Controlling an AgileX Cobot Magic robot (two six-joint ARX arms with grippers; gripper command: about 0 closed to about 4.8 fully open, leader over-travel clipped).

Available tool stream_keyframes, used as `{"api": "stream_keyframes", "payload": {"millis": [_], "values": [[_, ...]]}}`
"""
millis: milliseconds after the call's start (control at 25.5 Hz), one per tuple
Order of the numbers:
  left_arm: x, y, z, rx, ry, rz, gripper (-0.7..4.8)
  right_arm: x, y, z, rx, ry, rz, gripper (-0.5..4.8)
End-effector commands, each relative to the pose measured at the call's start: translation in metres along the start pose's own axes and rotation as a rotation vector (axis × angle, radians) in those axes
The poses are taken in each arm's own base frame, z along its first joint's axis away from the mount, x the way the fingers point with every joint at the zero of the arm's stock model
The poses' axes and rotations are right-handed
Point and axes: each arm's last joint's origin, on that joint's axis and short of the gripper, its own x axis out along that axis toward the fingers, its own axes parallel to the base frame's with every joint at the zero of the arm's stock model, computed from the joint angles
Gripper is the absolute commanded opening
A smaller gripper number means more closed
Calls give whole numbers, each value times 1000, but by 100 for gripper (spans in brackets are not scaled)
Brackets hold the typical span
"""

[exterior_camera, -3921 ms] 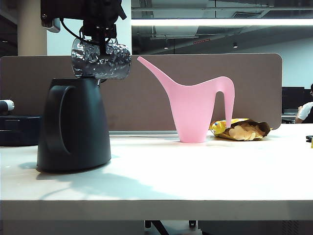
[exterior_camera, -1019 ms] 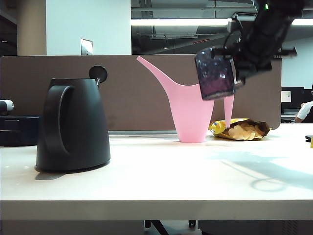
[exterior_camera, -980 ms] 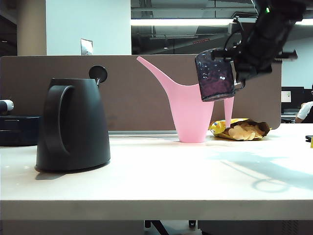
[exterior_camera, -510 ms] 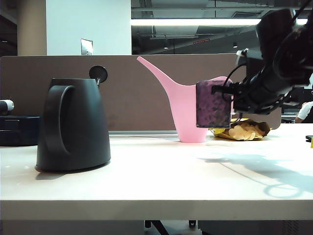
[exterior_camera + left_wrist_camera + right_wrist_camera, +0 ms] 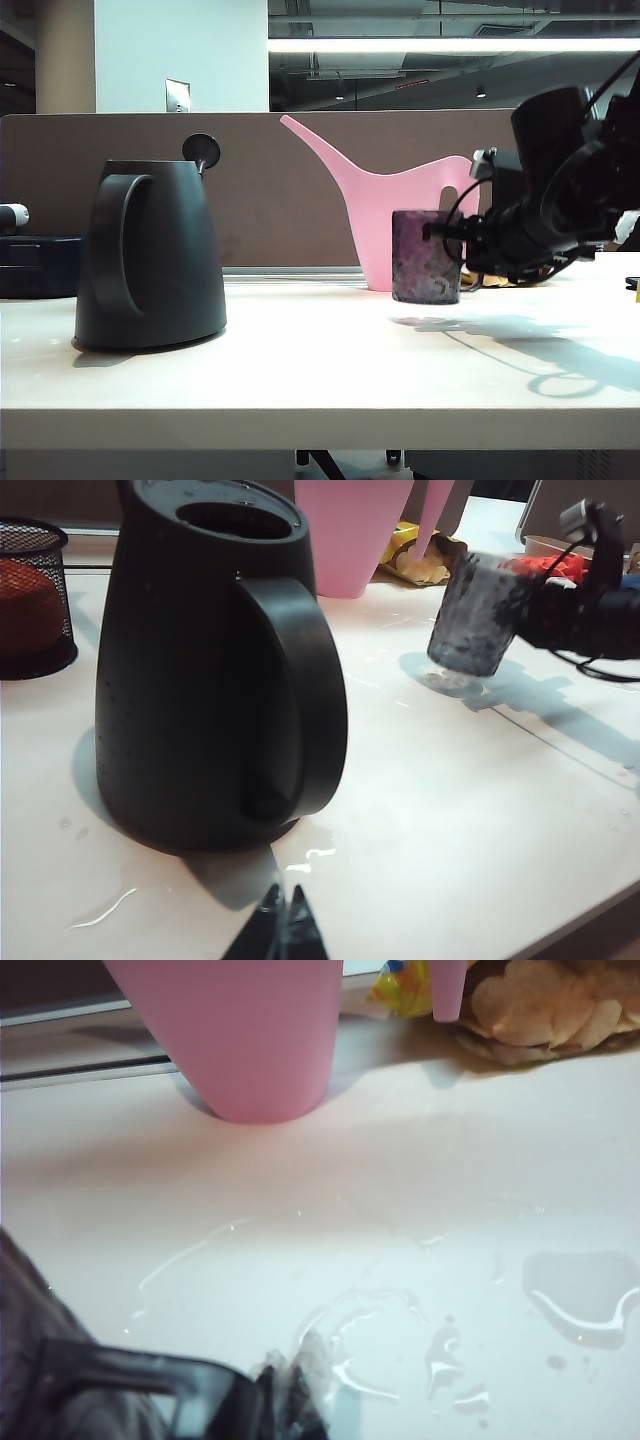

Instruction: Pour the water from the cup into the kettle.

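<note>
Moved: since the earlier frames the cup has come away from above the kettle, crossed to the right side and come down from in front of the pink watering can's handle to just above the surface.
Cup: upright, its base just above the surface, in front of the pink watering can and well apart from the kettle; in the left wrist view the cup shows above a wet ring.
Right gripper: the right gripper reaches in level from the right, clamped on the cup's thin handle; in its own view the dark handle and the gripper sit at the frame edge.
Left gripper: the left gripper hangs near the kettle's base, its tips together, holding nothing.
Kettle: stands on the left of the surface, loop handle toward the camera, top opening uncovered, round knob raised behind it.
Surface: small puddles and streaks of water near the cup.
Behind: an opened snack bag beside the watering can; a black mesh holder past the kettle.
</note>
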Motion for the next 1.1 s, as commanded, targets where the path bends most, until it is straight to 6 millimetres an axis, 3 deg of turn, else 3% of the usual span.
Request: {"api": "stream_keyframes", "payload": {"millis": [39,510,588,667,1098], "values": [[0,0,1,-1,-2,-4,-5,2,0,-2,9,-23,1,-7],[0,0,1,-1,-2,-5,-5,7,-2,-12,1,-17,-5,-4],[0,0,1,0,-2,-5,-5,7,-2,-13,-3,-12,-5,31],[0,0,1,-1,-2,-5,-5,7,-2,-14,-4,-3,2,127],[0,0,1,-2,-3,-5,-5,-4,-3,-13,-13,50,-10,127]]}}
